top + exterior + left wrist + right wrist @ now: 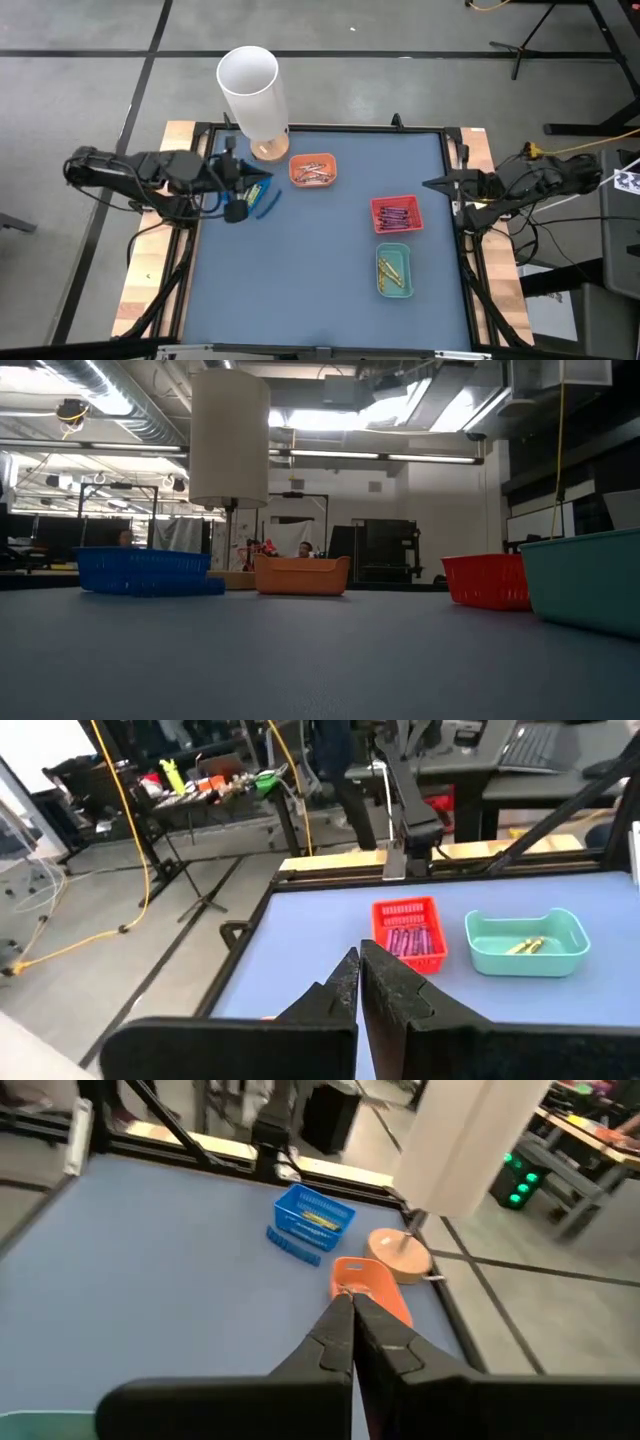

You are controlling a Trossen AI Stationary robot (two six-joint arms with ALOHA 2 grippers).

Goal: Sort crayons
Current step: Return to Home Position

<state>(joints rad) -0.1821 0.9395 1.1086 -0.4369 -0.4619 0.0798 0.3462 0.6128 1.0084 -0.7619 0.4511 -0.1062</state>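
The crayons lie in four small trays on the blue table. Pale ones (315, 175) are in the orange tray (313, 170), purple ones (412, 940) in the red tray (397, 213), yellow ones (524, 946) in the green tray (393, 270), and some more crayons (318, 1217) in the blue tray (313, 1213). My left gripper (268, 181) is shut and holds nothing; it hangs over the table's left edge, above the blue tray. My right gripper (428, 184), also shut with nothing in it, hangs at the right edge, level with the red tray.
A tall white cylinder (250, 85) stands on a round wooden base (400, 1252) at the table's far left, beside the orange tray. A blue strip (293, 1245) lies next to the blue tray. The table's middle and near part are bare mat (300, 270).
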